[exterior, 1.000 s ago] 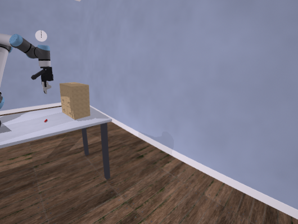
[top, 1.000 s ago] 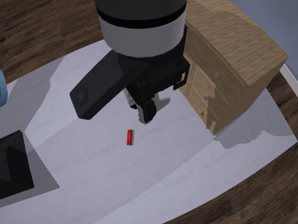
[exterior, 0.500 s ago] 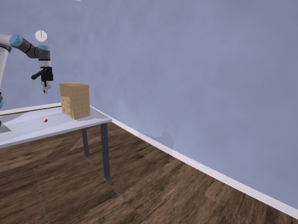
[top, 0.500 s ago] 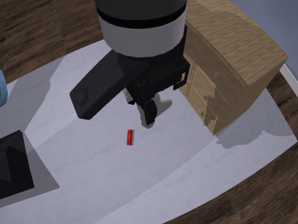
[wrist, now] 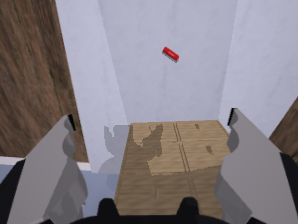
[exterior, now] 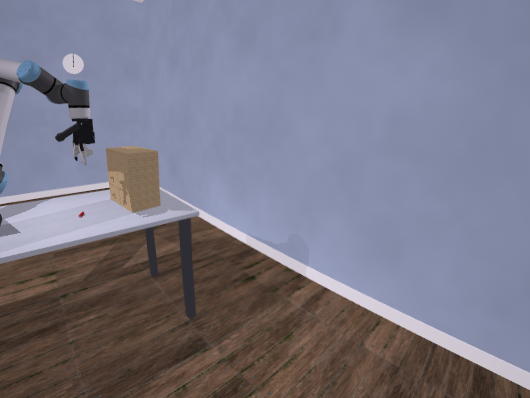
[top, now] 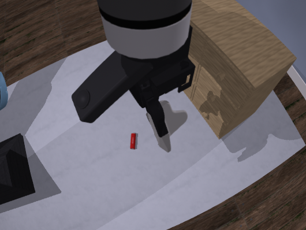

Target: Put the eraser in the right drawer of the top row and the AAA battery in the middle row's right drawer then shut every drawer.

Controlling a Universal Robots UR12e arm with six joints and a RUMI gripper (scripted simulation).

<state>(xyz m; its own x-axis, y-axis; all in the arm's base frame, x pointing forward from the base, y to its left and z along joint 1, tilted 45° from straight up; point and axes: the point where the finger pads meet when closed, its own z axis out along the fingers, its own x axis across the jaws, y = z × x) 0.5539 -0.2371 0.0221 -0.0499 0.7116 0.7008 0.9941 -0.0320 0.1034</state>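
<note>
— Which step is in hand?
— Probably the battery's pickup. The red battery point(top: 133, 141) point(exterior: 81, 214) point(wrist: 170, 53) is seen lying on the table point(top: 95, 179) point(exterior: 172, 216) point(wrist: 200, 95), in front of the chest point(top: 237, 52) point(exterior: 144, 180) point(wrist: 150, 192). No eraser can be made out.
— And the gripper point(exterior: 80, 161) point(wrist: 150, 112)?
— Held high, fingers spread wide, nothing gripped. It should be centred over the battery, then lowered.
— The room?
— Pale tabletop, wooden floor point(top: 29, 26) point(exterior: 275, 345) point(wrist: 30, 75), bluish wall point(top: 288, 20) point(exterior: 350, 125) point(wrist: 100, 192).

The gripper point(top: 159, 115) point(exterior: 81, 161) point(wrist: 150, 112) pairs black parts with pale grey fingers. Below it, the desk point(top: 95, 173) point(exterior: 45, 227) point(wrist: 175, 95) has a whitish top, faintly mottled in grey, and dark grey legs. Beside the gripper, the chest point(top: 245, 52) point(exterior: 145, 180) point(wrist: 150, 187) is tan with a streaky brown wood grain. The small cylinder point(top: 133, 141) point(exterior: 81, 214) point(wrist: 170, 54) below the gripper is bright red, perhaps with a paler mark. The floor point(top: 260, 199) point(exterior: 250, 340) point(wrist: 30, 75) shows dark brown planks flecked green.
</note>
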